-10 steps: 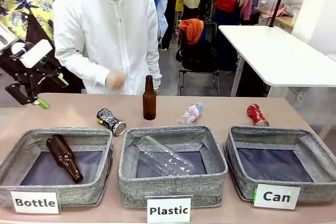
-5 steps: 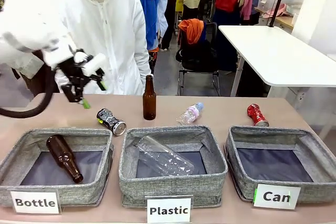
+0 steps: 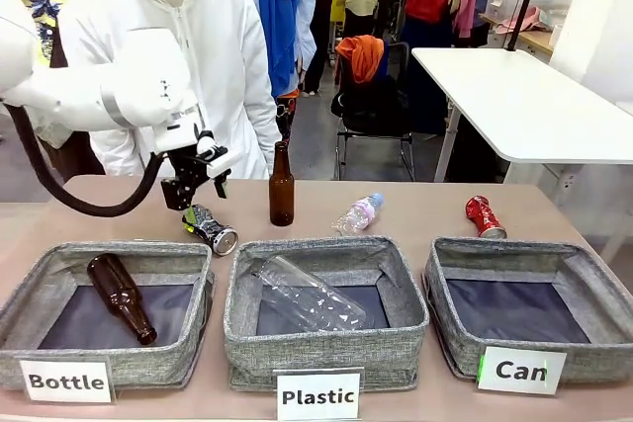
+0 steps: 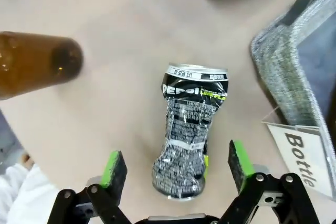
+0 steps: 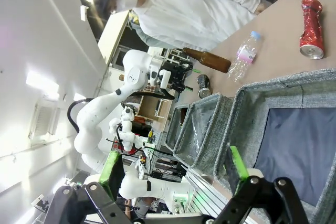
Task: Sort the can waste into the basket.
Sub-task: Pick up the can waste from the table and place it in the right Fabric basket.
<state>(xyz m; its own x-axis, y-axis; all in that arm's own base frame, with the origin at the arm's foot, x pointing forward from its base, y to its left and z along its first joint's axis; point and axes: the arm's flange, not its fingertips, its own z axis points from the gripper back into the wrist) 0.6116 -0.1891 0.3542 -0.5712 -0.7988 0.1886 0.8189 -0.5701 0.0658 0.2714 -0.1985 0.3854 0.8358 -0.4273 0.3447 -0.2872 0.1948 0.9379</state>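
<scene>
Front view puts the left gripper, farther left half a second ago, just above the black-and-silver can lying on the table, while left wrist view reveals its fingers spread either side of that can, not touching it.

The right claw, fingers spread wide, sits by the grey basket; 1 red can lies on the bench beyond its far rim, not touching.

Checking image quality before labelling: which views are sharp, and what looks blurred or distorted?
Front view: sharp, evenly lit, labels readable. Left wrist view: black can crisp, print legible; brown bottle soft. Right wrist view: rolled sideways, bright glare at left, red can clear.
</scene>
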